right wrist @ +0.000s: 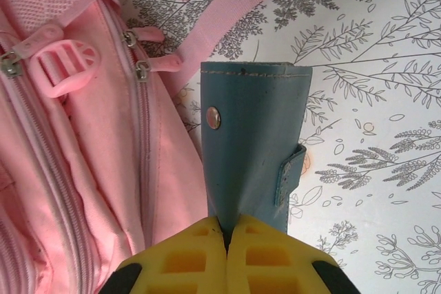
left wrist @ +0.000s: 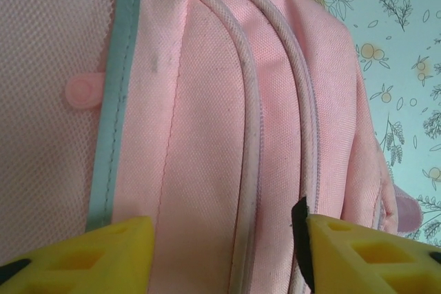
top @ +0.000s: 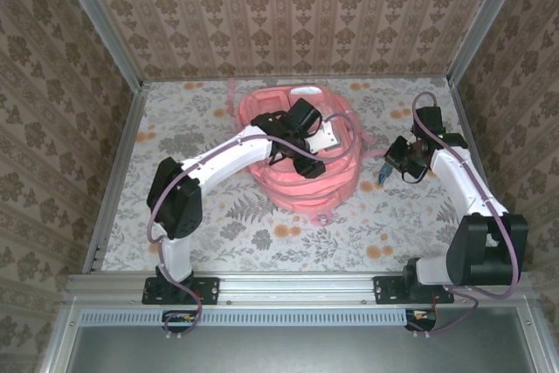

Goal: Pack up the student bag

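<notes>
The left hand [left wrist: 220, 256] sat over the student bag [top: 301, 196] with its yellow, hollow-ribbed fingers [left wrist: 103, 253] apart. They straddled a band of pink woven cloth and one of two rounded piping ridges that curved along it; whether the pads pressed on the cloth I could not tell. Left of that band ran a pale grey-green stripe with a small round pink tab on it, and beyond the stripe a panel of pink mesh. The right hand [right wrist: 226, 231] had its fingers pinched together on the near edge of a teal case [right wrist: 251, 142]. The case was a flat, leather-like sleeve with a stitched far edge, a metal snap stud and a small tab on its right side, and it pointed away from the hand. It lay just right of the bag, near two flat webbing straps; contact with them could not be judged. Beside the case the bag showed zip tracks with pink pulls, a half-round plastic buckle and more mesh. From above, the bag lay in the middle of the worktop [top: 218, 238], toward the far side. It was a soft, rounded oval whose long axis ran roughly far to near, leaning a little toward the near right, with straps trailing off its right flank. The worktop wore a pale sheet printed with grey ferns and orange blossoms.
</notes>
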Tool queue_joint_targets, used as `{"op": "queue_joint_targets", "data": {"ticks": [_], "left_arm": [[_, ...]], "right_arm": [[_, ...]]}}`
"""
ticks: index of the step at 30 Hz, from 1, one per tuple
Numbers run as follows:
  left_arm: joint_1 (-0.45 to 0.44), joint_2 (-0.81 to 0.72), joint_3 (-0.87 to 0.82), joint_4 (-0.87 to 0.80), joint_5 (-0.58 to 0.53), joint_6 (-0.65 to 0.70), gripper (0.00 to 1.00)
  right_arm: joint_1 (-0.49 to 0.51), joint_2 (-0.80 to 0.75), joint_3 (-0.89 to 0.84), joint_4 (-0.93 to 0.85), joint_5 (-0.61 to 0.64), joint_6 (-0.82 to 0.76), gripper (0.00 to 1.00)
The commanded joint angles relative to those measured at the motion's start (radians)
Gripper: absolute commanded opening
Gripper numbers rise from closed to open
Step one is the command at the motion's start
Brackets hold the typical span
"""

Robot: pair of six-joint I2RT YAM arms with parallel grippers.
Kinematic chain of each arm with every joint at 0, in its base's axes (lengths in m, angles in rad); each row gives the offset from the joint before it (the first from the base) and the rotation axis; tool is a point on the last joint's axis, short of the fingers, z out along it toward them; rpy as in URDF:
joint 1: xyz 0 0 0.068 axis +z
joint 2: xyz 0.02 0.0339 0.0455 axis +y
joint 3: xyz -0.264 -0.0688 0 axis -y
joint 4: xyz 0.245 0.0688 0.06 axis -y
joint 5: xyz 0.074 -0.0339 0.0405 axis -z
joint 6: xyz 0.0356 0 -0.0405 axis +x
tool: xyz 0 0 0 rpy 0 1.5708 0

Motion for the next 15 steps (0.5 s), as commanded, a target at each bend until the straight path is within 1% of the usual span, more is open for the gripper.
{"op": "queue_joint_targets", "data": {"ticks": [1,4,7,9,12,15], "left_arm": [[-0.001,0.028,0.046,-0.073,0.023,0.033,0.56],[-0.001,0.036,0.061,-0.081,0.017,0.042,0.53],[-0.001,0.052,0.078,-0.103,-0.002,0.052,0.48],[-0.001,0.063,0.09,-0.119,-0.021,0.057,0.37],[0.001,0.064,0.1,-0.129,-0.025,0.061,0.26],[0.002,0.061,0.108,-0.135,-0.03,0.066,0.18]], "right_arm": [[-0.004,-0.035,-0.011,-0.001,-0.033,0.021,0.06],[-0.004,-0.045,-0.009,-0.003,-0.038,0.024,0.06],[-0.003,-0.056,-0.008,-0.003,-0.042,0.028,0.06],[-0.004,-0.064,-0.007,-0.006,-0.043,0.03,0.06],[-0.004,-0.074,-0.004,-0.009,-0.049,0.033,0.06],[-0.004,-0.086,0.0,-0.01,-0.054,0.037,0.06]]}}
